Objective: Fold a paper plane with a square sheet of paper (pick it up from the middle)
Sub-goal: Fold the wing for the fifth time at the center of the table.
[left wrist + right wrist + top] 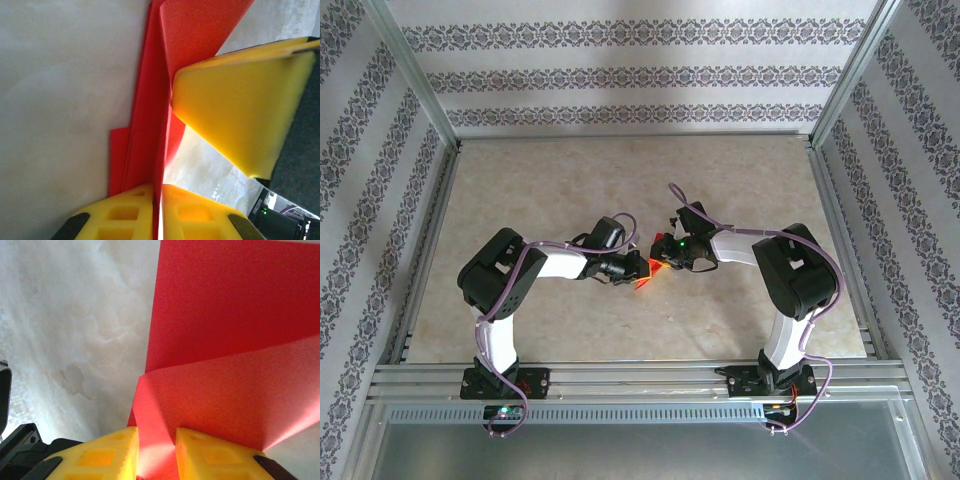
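Left gripper [158, 200]: yellow pads nearly together, paper [147, 125] edge-on between them, thin slit of light on one side, can't tell if it bites. Paper runs straight ahead from the pads: matte bright red, fine grain, layered, sharp creases, short flap off to their left. Right gripper [156, 445]: fingers part-spread, red showing through the gap; ahead of it a flat panel with one diagonal fold. One right finger [235, 95], smooth yellow wedge, sits against paper ahead-right of left pads. Finger bases: moulded square pockets. Table [70, 315] pale, marbled. Small white print [258, 203] right of left pads: unreadable.
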You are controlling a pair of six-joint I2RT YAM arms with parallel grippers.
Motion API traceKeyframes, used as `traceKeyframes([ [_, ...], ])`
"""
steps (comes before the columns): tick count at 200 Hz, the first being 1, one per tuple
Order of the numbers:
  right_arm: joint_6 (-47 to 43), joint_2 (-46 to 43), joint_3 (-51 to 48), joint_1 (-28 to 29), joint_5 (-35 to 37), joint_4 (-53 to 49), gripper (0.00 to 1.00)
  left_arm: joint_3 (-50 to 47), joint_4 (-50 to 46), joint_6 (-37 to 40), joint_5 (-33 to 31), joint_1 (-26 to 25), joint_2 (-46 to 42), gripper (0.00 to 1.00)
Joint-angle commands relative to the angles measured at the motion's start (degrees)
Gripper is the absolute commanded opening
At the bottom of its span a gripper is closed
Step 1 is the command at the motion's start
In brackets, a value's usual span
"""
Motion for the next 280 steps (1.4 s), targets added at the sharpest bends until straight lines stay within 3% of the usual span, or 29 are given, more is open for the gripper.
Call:
traceKeyframes([
  [1, -0.9, 1.9, -2.0, -0.9, 3.5, -3.3, 0.3, -1.1, -8.6, 1.4, -1.7, 0.6, -2.0, 0.14],
  [131, -1.4, 2.1, -1.9, -0.9, 3.2, -4.0, 0.3, -1.5, -13.7, 2.2, -2.4, 0.6, -4.7, 0.14],
  [169, -1.5, 2.1, -1.6, -0.9, 3.2, -4.2, 0.3, 1.9, -21.5, 5.5, -8.1, 1.0, -11.2, 0.27],
  [186, -1.6, 2.3, -1.5, -0.9, 3.1, -4.4, 0.3, 2.7, -22.5, 6.4, -10.3, 1.1, -13.6, 0.27],
  [229, -1.4, 2.6, -1.5, -0.9, 2.9, -4.3, 0.29, 3.2, -12.9, 3.3, -5.6, 0.0, -12.0, 0.2],
  [280, -1.4, 2.8, -1.4, -0.9, 2.6, -4.4, 0.29, 5.3, -11.9, 2.5, -4.1, -1.7, -5.4, 0.12],
])
